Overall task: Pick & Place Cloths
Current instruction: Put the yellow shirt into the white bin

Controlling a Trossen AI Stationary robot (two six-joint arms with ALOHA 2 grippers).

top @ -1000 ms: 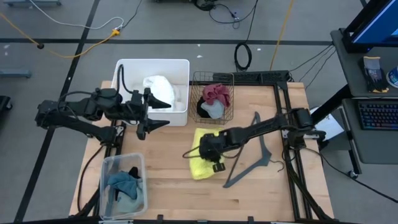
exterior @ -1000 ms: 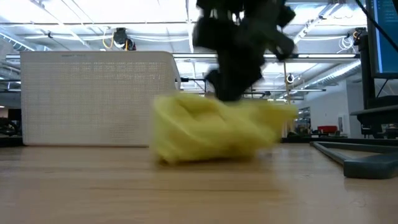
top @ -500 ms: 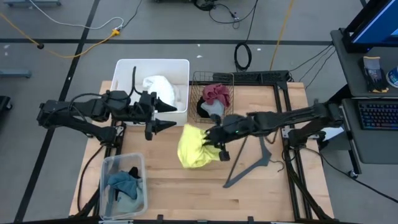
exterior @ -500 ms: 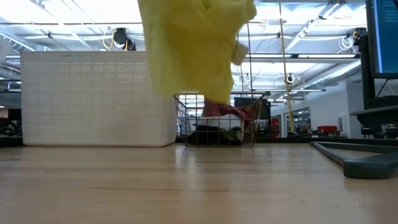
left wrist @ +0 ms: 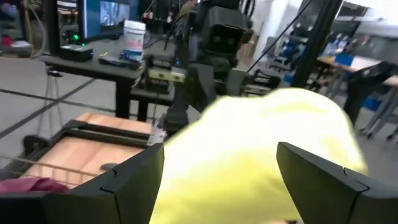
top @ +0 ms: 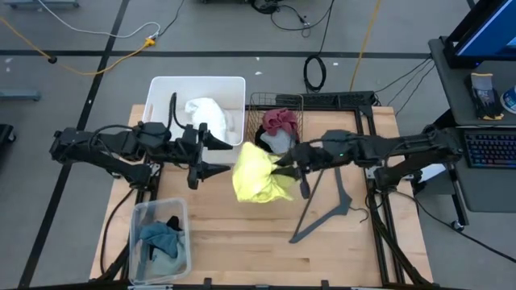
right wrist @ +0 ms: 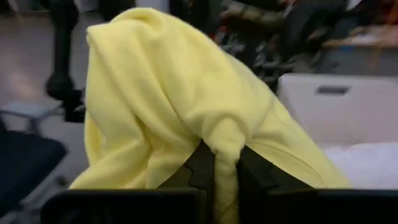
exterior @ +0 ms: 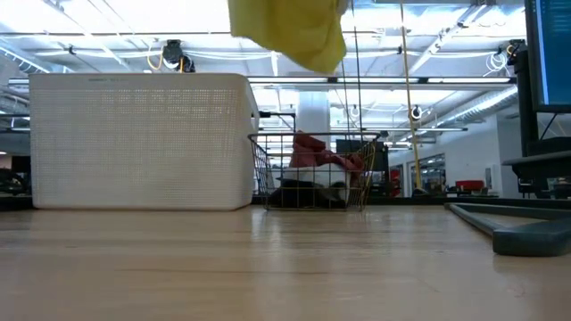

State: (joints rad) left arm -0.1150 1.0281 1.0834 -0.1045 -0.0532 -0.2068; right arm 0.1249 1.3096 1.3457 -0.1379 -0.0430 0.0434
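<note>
Two arms meet over the middle of the table. The right gripper (top: pixel 284 165) pinches the yellow cloth (top: pixel 260 175) between its pressed-together fingers (right wrist: pixel 200 168) and holds it off the wooden table (top: pixel 242 250); in the low view the cloth (exterior: pixel 290 31) hangs clear of the surface. The left gripper (top: pixel 219 155), fingers spread wide, points at the cloth from just beside it. Behind sit the white bin (top: pixel 165 89) with a white cloth (top: pixel 205 113), and the wire basket (top: pixel 297 103) with a maroon cloth (top: pixel 280 121). A grey hanger (top: pixel 326 205) lies nearby.

Grey floor (top: pixel 81 89) with cables; bright ceiling lights (exterior: pixel 134 18) beyond.
</note>
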